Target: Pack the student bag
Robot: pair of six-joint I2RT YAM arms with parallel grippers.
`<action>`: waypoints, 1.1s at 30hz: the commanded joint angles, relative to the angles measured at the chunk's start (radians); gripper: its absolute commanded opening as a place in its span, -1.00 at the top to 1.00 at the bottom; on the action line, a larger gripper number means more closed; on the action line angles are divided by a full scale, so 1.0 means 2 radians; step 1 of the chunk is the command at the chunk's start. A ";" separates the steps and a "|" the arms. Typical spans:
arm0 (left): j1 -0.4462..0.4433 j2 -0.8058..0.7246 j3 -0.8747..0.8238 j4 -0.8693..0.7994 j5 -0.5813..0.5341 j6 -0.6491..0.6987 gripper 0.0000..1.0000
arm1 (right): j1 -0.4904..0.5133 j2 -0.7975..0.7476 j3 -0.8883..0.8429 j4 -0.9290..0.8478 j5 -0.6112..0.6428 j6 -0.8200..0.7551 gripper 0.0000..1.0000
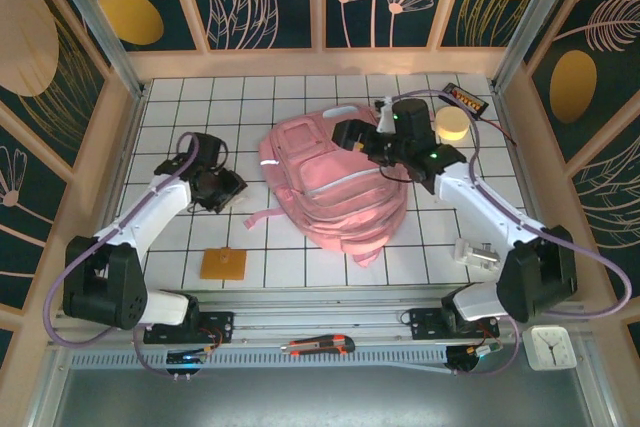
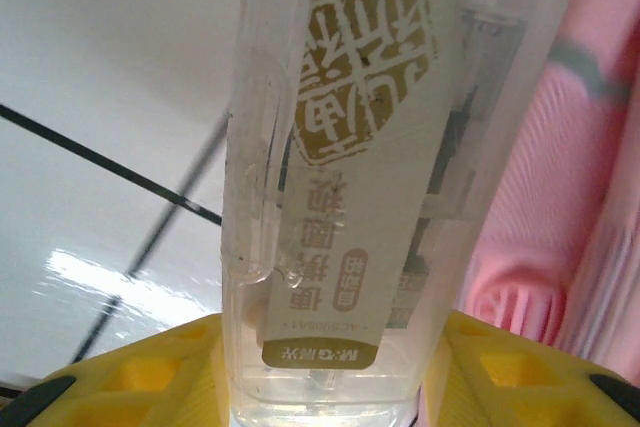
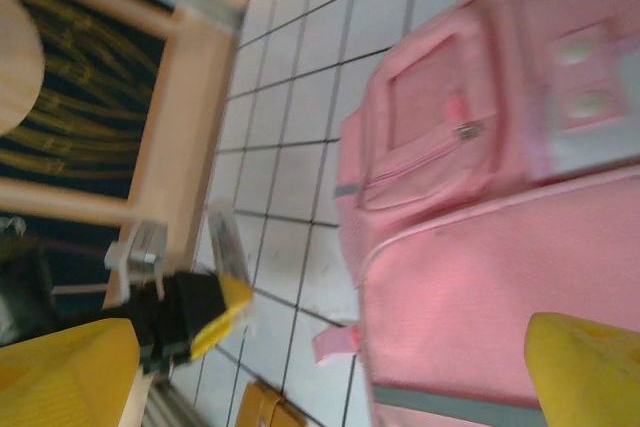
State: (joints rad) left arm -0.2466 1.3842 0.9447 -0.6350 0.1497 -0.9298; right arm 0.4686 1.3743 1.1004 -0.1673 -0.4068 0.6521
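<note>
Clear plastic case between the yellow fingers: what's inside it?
Inside the clear plastic case, a white card label with a gold stamp and printed characters shows. Anything behind that card is covered.

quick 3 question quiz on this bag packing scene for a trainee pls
1. True or false: the right tool is clamped on the student bag.
2. What does the left tool grip? A) a clear labelled case B) a pencil C) a water bottle
3. What colour is the flat square lying on the table?
Key: 1 false, it is open over the bag; 2 A; 3 orange-brown.
</note>
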 commanded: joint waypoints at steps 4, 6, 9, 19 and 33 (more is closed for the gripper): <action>-0.078 -0.015 0.047 -0.043 -0.005 0.101 0.10 | -0.001 -0.069 -0.055 -0.061 0.054 0.044 -0.99; -0.112 -0.015 0.072 -0.047 -0.014 0.113 0.11 | -0.002 -0.097 -0.074 -0.069 0.059 0.046 -0.98; -0.168 0.009 0.129 -0.063 -0.043 0.123 0.10 | -0.004 -0.128 -0.091 -0.099 0.066 0.041 -0.99; -0.304 0.156 0.297 -0.039 -0.051 0.163 0.09 | -0.026 -0.250 -0.150 -0.204 0.088 0.069 -0.99; -0.319 0.236 0.317 -0.032 -0.034 0.260 -0.34 | -0.053 -0.211 -0.122 -0.212 0.088 0.072 -0.99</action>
State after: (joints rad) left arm -0.8829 1.8465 1.5402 -0.6849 0.0929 -0.4740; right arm 0.3717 0.9215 0.8120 -0.5953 -0.2432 0.7956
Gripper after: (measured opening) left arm 0.645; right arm 0.992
